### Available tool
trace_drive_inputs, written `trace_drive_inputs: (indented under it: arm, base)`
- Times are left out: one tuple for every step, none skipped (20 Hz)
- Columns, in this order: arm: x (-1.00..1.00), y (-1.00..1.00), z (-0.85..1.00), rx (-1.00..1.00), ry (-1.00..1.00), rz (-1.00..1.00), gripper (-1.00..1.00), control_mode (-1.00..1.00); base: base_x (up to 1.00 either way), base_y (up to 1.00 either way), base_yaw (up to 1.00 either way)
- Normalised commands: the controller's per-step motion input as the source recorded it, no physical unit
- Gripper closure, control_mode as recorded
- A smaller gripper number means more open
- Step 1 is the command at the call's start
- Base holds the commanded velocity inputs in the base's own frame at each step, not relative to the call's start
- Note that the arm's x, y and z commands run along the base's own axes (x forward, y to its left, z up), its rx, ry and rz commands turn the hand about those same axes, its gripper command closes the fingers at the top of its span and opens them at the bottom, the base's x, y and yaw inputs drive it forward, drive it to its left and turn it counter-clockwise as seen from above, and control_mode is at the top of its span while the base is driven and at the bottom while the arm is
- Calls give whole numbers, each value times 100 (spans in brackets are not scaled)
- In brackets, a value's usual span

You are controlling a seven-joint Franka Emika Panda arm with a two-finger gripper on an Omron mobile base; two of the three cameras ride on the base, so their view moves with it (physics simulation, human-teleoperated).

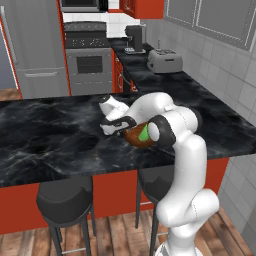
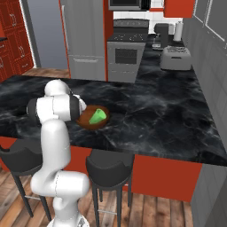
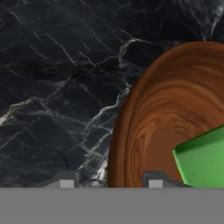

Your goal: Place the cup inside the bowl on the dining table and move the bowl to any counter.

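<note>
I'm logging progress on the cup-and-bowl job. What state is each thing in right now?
cup: lying tilted inside the bowl.
bowl: upright on the dining table, not yet moved.
tool: straddling the bowl's rim, one fingertip inside, one outside; whether it grips yet is unclear.
toaster: standing on the counter.

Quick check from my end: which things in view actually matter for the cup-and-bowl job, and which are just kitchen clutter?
Part of the job:
- cup, green, lying in the bowl
- bowl, wooden, on the dining table
- counter beyond, a possible drop-off
- pincer, straddling the bowl's rim

Just lying about:
- toaster
- coffee machine
- stools
- stove
</note>
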Motion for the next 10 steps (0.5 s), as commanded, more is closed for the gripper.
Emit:
trace_drive_inputs:
  arm:
    - [0, 0, 0, 0, 0, 0, 100, -100]
    - [0, 0, 0, 0, 0, 0, 100, -100]
    - [0, 0, 0, 0, 0, 0, 100, -100]
    - [0, 0, 0, 0, 0, 0, 100, -100]
    - [0, 0, 0, 0, 0, 0, 100, -100]
    - [0, 0, 0, 0, 0, 0, 100, -100]
    - [0, 0, 0, 0, 0, 0, 100, -100]
    - [0, 0, 0, 0, 0, 0, 100, -100]
    - [0, 0, 0, 0, 0, 0, 100, -100]
    - [0, 0, 0, 0, 0, 0, 100, -100]
  base:
    - [0, 0, 0]
    - [0, 0, 0]
    - [0, 0, 0]
    - [0, 0, 0]
    - [0, 0, 0]
    - [0, 0, 0]
    - [0, 0, 0]
    - [0, 0, 0]
    - [0, 0, 0]
    - [0, 0, 0]
